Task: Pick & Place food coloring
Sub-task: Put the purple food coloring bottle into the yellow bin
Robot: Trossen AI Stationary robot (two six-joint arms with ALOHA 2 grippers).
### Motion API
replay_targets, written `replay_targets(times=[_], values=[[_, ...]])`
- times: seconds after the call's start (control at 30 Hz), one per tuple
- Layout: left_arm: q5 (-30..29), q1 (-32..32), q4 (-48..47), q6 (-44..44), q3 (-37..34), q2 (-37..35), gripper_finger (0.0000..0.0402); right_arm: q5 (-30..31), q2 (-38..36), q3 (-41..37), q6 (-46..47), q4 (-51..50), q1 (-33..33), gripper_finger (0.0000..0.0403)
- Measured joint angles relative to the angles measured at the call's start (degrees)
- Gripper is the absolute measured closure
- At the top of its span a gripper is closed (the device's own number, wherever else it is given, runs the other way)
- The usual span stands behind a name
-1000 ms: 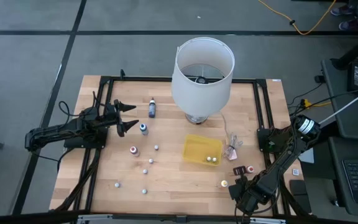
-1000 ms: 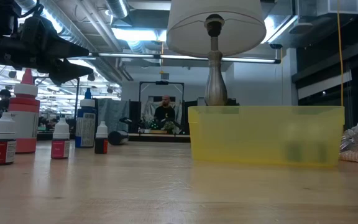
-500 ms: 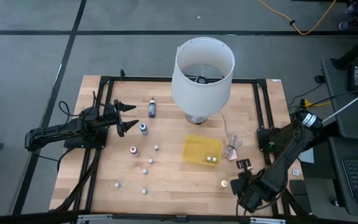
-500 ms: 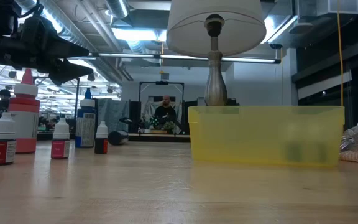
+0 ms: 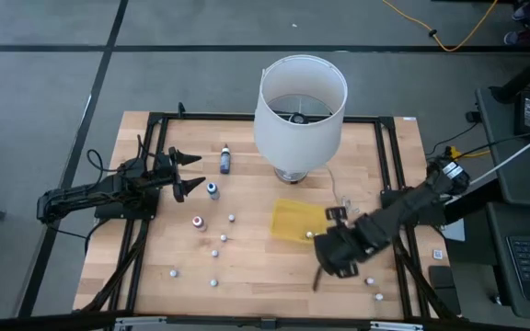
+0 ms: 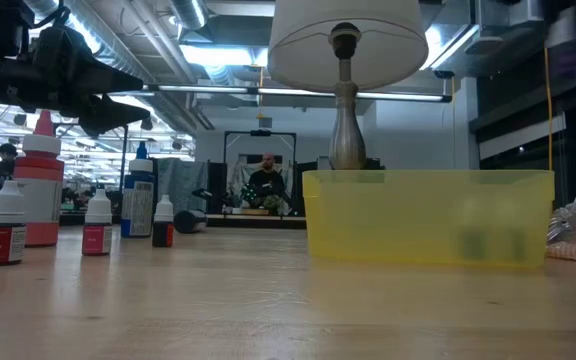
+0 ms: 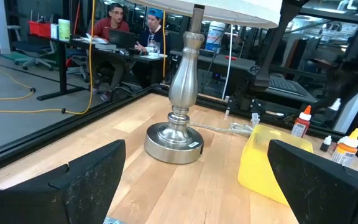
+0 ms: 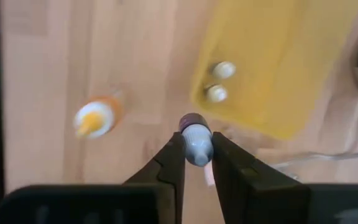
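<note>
Bright even overhead light, soft shadows, right wrist view blurred (motion)

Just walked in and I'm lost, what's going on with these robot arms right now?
The right gripper holds a small bottle and is over the table beside the yellow tray, which already has two bottles in it. An orange-topped bottle stands on the table nearby. The left gripper waits open at the table's left side, near more bottles scattered on the wood. A lamp stands at the back.
</note>
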Motion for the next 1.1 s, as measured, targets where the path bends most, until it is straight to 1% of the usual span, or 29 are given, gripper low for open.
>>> replay_targets(times=[0.17,0.3,0.47,0.8,1.1], values=[[0.0,0.0,0.0,0.0,0.01,0.0,0.0013,-0.05,2.87,0.0,-4.14,5.51,-5.11,0.033],[0.0,0.0,0.0,0.0,0.02,0.0,0.0013,-0.66,5.26,0.0,-5.77,10.23,-7.83,0.0331],[0.0,0.0,0.0,0.0,0.0,0.0,0.0013,-1.5,8.01,0.01,-7.41,13.53,-10.3,0.0334],[0.0,0.0,0.0,0.0,0.0,0.0,0.0013,-1.69,12.64,-0.12,-8.79,14.19,-13.23,0.0329],[0.0,0.02,0.0,0.0,0.01,0.0,0.0013,-1.7,13.05,-3.87,-5.73,15.98,-13.35,0.0328]])
